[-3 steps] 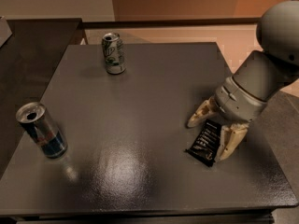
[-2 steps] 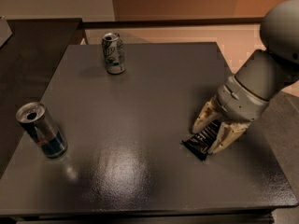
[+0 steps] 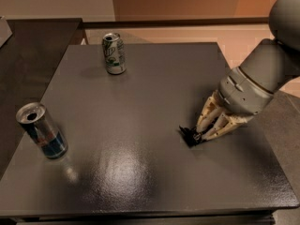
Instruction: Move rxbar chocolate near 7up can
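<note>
The rxbar chocolate [image 3: 191, 135] is a small black bar at the right of the dark table [image 3: 140, 125]; only its left end shows below my fingers. My gripper [image 3: 206, 131] reaches down from the right and is shut on the bar, which looks tipped up on its edge at the table surface. The 7up can [image 3: 114, 53], silver-white with green markings, stands upright at the far left-centre of the table, well apart from the bar.
A silver-and-blue can [image 3: 43, 131] with a red logo stands upright near the table's left edge. A darker counter [image 3: 28, 50] lies to the left, and a wall and floor lie behind the table.
The bar lay flat between my fingers; now my fingers have closed on it, it is turned on edge and has shifted slightly left.
</note>
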Robot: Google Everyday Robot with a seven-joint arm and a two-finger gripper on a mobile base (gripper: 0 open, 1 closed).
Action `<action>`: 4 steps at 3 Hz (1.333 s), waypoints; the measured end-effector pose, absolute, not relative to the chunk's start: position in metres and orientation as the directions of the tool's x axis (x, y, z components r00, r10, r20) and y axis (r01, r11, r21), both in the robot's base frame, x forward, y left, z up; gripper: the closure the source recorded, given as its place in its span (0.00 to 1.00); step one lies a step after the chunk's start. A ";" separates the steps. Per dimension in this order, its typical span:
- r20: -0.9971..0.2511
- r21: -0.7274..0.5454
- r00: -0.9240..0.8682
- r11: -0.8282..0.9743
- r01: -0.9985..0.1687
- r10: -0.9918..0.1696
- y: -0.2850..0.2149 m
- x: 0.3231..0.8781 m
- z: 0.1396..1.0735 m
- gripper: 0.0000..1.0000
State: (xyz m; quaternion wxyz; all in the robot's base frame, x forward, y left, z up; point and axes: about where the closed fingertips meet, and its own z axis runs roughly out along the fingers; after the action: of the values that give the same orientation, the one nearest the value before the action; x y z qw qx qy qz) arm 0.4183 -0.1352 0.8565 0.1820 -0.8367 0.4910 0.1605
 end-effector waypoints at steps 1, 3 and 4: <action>-0.439 -0.181 0.478 -0.446 -0.876 -0.760 -0.120 0.428 0.873 1.00; -0.348 -0.325 0.552 -0.455 -0.829 -0.758 -0.068 0.474 0.905 1.00; -0.295 -0.432 0.594 -0.450 -0.782 -0.749 -0.043 0.512 0.921 1.00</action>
State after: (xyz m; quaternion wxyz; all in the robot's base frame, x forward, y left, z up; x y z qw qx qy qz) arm 0.5118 -0.0431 0.9209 0.2698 -0.8509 0.4496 0.0306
